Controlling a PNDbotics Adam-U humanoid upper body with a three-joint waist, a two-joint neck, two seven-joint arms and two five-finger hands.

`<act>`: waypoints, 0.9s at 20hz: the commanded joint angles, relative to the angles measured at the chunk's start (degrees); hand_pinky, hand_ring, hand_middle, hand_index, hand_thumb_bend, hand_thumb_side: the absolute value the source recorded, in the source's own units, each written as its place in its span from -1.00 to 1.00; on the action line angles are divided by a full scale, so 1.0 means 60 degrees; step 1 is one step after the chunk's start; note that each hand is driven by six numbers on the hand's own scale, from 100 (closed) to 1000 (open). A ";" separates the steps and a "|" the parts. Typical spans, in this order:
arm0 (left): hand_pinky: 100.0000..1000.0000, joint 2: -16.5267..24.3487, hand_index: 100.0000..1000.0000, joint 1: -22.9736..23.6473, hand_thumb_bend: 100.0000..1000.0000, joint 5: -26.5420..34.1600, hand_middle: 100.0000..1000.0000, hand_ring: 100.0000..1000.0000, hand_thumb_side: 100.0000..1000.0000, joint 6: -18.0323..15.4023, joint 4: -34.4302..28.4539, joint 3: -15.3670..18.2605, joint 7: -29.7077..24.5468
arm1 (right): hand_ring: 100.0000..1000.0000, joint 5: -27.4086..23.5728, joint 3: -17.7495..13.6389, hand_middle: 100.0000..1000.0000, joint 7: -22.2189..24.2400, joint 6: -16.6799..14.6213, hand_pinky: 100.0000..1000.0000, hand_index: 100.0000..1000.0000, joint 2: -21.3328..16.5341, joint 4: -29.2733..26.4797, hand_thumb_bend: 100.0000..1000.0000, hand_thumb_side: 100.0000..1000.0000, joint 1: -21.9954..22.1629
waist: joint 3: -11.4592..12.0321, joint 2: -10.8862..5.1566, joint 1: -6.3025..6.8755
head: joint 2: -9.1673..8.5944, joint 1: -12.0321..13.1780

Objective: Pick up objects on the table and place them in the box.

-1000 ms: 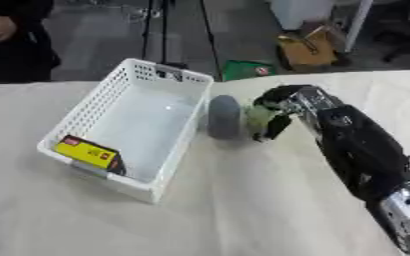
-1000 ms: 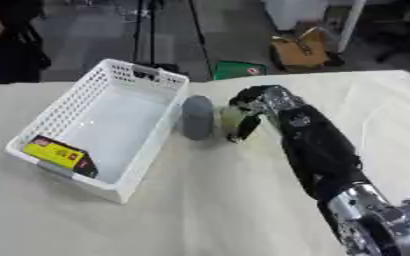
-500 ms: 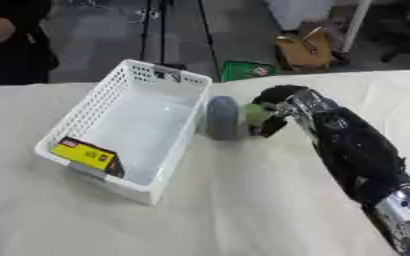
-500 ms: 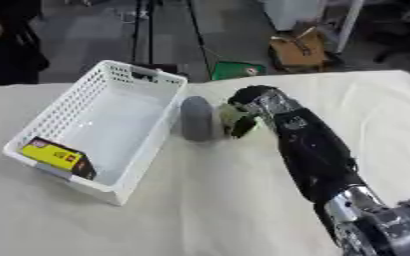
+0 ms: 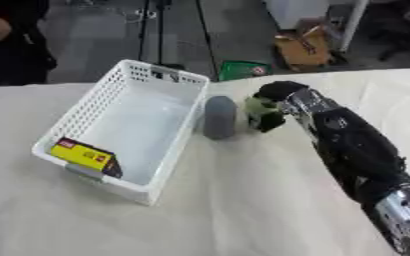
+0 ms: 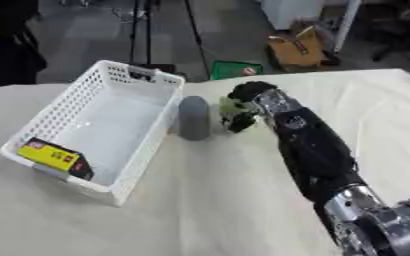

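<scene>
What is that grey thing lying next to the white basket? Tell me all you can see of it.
The grey object is a plain, matt, rounded cylinder, standing roughly upright on the cloth-covered table. It sits right against the white basket's outer right wall, outside it. The robot's right hand, curled on a pale green thing, is just to its right; whether they touch is unclear.

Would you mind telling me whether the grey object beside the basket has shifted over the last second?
No. The grey object remains upright against the white basket's right wall, with the right hand on the pale green item beside it.
</scene>
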 commanded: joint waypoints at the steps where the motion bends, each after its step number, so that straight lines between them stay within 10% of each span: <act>1: 0.35 0.0095 0.45 -0.0060 -1.00 0.0036 0.55 0.32 0.26 -0.0016 -0.0173 -0.0001 -0.0006 | 0.72 0.0048 -0.0010 0.31 -0.0154 -0.0029 0.66 0.64 -0.0217 -0.0229 -1.00 0.34 -0.0284 | -0.0011 -0.0194 0.0016 | -0.0045 0.0009; 18: 0.35 0.0135 0.45 -0.0040 -1.00 0.0027 0.55 0.32 0.26 0.0033 -0.0173 -0.0004 0.0032 | 0.58 -0.0464 0.0225 0.02 -0.0886 -0.0676 0.55 0.39 -0.0469 -0.1519 -1.00 0.79 -0.0613 | -0.0110 -0.0312 -0.0051 | 0.0048 0.0064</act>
